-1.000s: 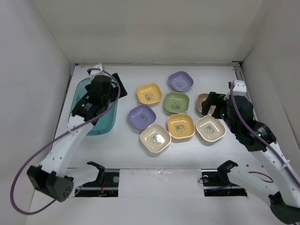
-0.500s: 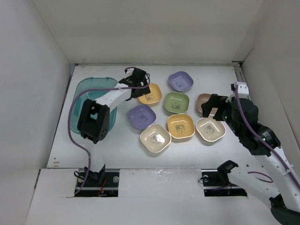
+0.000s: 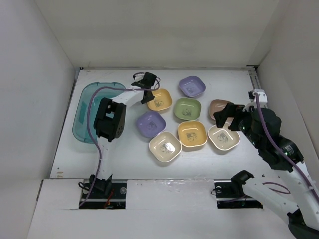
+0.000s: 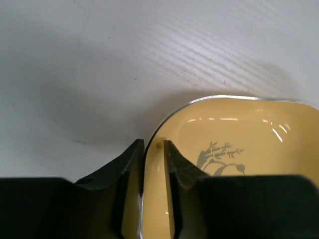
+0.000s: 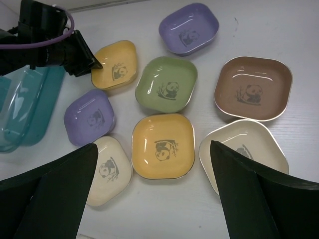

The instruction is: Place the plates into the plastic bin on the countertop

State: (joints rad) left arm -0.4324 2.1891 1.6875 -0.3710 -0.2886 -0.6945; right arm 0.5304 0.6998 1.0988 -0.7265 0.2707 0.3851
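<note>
Eight plates (image 3: 187,109) counted, all lying on the counter (image 3: 127,157) to the right of the bin (image 3: 85,113); none inside it.

Bin: teal, see-through, nothing visible in it but its own floor.

Progress, as judged: at the very start. No plate delivered, eight to go.

Item being worked: yellow plate (image 3: 159,100), right of the bin and level with its far end.
- Left jaws: set astride this plate's rim on the side facing the bin. One finger (image 4: 124,169) is outside the wall and the other (image 4: 180,170) inside, with a narrow gap between them. Whether they pinch the rim or merely flank it cannot be told.
- The plate seems to lie flat on the counter.

Right jaws: spread wide and holding nothing. They hover over the plates farthest from the bin, above the brown plate (image 5: 253,88) and a cream plate (image 5: 244,149).

Orientation:
- Plates: square with rounded corners, so no long axis to speak of. Each sits hollow side up, with the dark motif showing in the middle.
- Bin: open side up. Its long axis runs from the counter's near edge toward its far edge, the far end leaning slightly toward the plates.

Judgement: the bin's floor looks fit for roughly two plates end to end along that axis. Eight plates would therefore have to stack.
</note>
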